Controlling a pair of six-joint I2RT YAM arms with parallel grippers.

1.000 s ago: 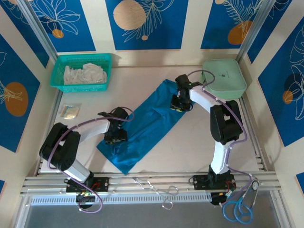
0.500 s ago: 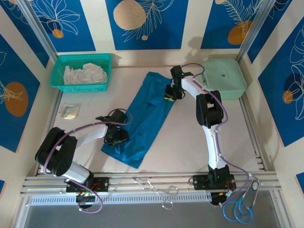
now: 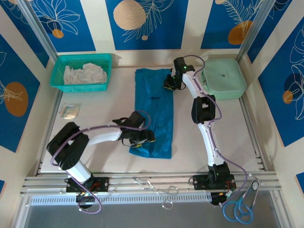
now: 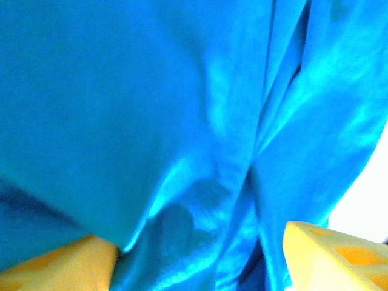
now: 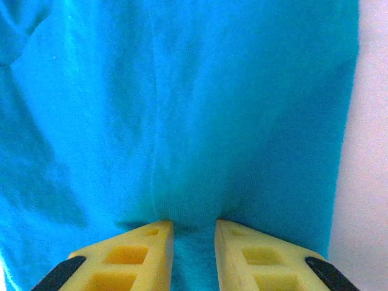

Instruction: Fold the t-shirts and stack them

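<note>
One teal-blue t-shirt (image 3: 154,111) lies folded into a long narrow strip running from the back of the table toward the front. My left gripper (image 3: 145,137) is at the strip's near left corner. In the left wrist view its jaws (image 4: 197,242) stand wide apart, and loose rumpled fabric (image 4: 182,121) drapes over and between them. My right gripper (image 3: 170,85) is at the strip's far right corner. In the right wrist view it (image 5: 194,224) is slightly open, easing off a pinched fold of the t-shirt (image 5: 182,109).
A green basket (image 3: 57,78) of white cloths stands at the back left, a mint lidded box (image 3: 224,78) at the back right. A small packet (image 3: 70,111) lies at the left. Metal forceps (image 3: 161,191) and blue scissors (image 3: 240,209) rest on the front rail.
The t-shirt swung from a diagonal lie to a straight front-to-back strip. My right gripper carried its corner back and left, my left gripper moved right, and its jaws widened.
</note>
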